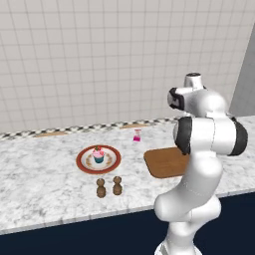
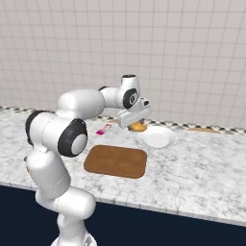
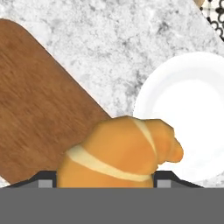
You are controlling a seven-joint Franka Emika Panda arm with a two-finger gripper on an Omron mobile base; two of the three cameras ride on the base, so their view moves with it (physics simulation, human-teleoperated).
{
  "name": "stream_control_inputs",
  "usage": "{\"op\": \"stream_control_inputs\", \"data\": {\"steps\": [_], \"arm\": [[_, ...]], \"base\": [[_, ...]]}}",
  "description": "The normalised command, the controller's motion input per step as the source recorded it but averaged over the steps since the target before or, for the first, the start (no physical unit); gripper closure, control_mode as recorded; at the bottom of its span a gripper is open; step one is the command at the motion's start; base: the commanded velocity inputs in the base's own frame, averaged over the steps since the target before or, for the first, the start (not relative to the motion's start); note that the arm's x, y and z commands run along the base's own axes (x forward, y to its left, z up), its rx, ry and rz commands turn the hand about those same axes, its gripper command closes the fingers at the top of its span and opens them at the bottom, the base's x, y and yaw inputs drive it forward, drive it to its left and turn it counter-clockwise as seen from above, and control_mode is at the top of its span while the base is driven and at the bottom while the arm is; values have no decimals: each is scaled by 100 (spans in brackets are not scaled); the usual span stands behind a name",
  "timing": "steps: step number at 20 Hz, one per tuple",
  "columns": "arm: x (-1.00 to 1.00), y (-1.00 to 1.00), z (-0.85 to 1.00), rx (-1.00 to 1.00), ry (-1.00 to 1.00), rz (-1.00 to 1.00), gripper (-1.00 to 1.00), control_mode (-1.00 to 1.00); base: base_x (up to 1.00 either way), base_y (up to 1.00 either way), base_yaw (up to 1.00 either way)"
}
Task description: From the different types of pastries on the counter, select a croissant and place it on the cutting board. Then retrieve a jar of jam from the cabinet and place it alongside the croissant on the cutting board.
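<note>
My gripper (image 2: pixel 137 125) is shut on the golden-orange croissant (image 2: pixel 138 127) and holds it in the air over the counter (image 2: pixel 202 173), between the white plate (image 2: pixel 159 140) and the far edge of the brown cutting board (image 2: pixel 116 161). In the hand view the croissant (image 3: pixel 122 153) sits between my fingertips (image 3: pixel 43 183), with the cutting board (image 3: pixel 35 109) to the left below it and the white plate (image 3: pixel 197 105) to the right. From the left base view my arm covers part of the board (image 1: pixel 164 162). The jar of jam and the cabinet are out of view.
A pink-frosted cupcake (image 1: pixel 98 155) stands on a red-rimmed plate (image 1: pixel 82 160) left of the board. Two brown shakers (image 1: pixel 101 188) (image 1: pixel 117 186) stand in front of that plate. A small pink bottle (image 1: pixel 137 135) sits behind the board near the tiled wall.
</note>
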Motion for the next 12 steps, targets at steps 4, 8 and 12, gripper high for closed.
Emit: {"op": "stream_control_inputs", "data": {"steps": [4,8,12], "arm": [[-73,30,10,0,-10,0,100,-100],[-36,57,0,0,-1,0,100,-100],[-7,66,0,0,0,6,100,-100]], "base": [[0,0,0],[0,0,0],[0,0,0]]}}
